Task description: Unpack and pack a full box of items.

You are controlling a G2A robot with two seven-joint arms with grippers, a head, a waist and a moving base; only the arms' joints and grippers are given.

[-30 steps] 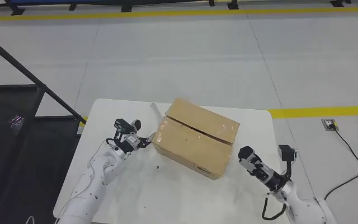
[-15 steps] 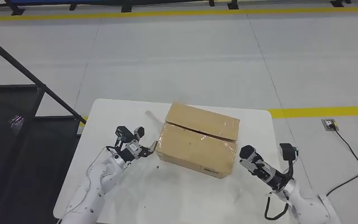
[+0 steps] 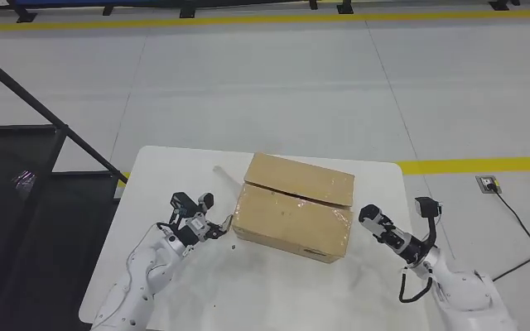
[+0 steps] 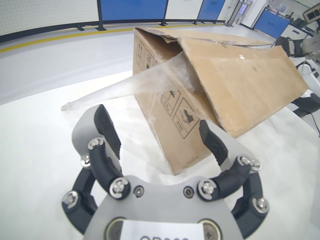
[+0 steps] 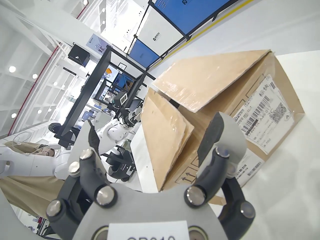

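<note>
Looking down from the top view, I have the cardboard box (image 3: 294,211) mid-way across the white table (image 3: 248,290). Its long axis runs left to right, skewed so the right end sits slightly nearer the robot. The flap seam follows that axis, and the flaps stand a little sprung.

The left gripper (image 3: 222,225) is just beside the left short end and the right gripper (image 3: 364,217) just beside the right one. Both have their fingers spread and hold nothing.

My left wrist view adds a lifted flap, printed handling pictograms (image 4: 180,116) on the end face, and a twisted piece of translucent plastic (image 4: 112,93) trailing from the opening over the table.

My right wrist view adds a white shipping label (image 5: 265,103) with a barcode on a side face near that end.
</note>
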